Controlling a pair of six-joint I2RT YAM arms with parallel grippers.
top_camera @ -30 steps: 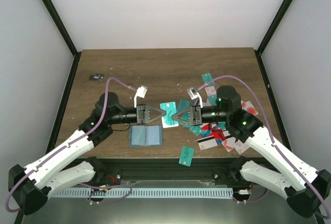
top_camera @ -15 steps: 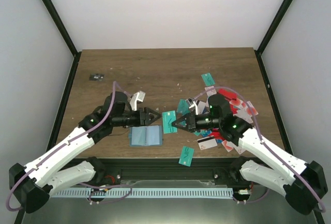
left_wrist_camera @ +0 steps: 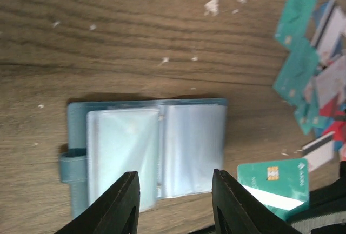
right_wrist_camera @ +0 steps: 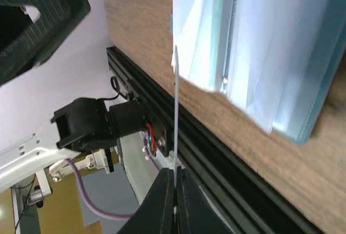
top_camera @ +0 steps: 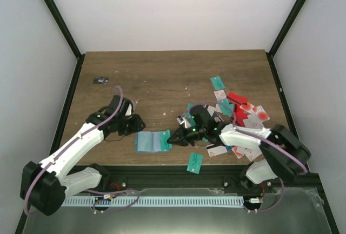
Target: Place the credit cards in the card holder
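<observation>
Carried thin teal plastic credit card [left_wrist_camera: 273, 182], clamped in right end effector [right_wrist_camera: 175, 174], to 3 o'clock edge of open blue-grey folding card holder [top_camera: 151, 141] for insertion, with left end effector [left_wrist_camera: 174, 173] opened, emptied.

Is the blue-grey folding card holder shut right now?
No, the blue-grey folding card holder lies spread open on the wooden table, with its clear plastic pockets facing up.

The tool [left_wrist_camera: 173, 177] hangs parted over the open card holder [left_wrist_camera: 157, 142], blurred credit cards [left_wrist_camera: 294, 72] apparently heaped rightward.
</observation>
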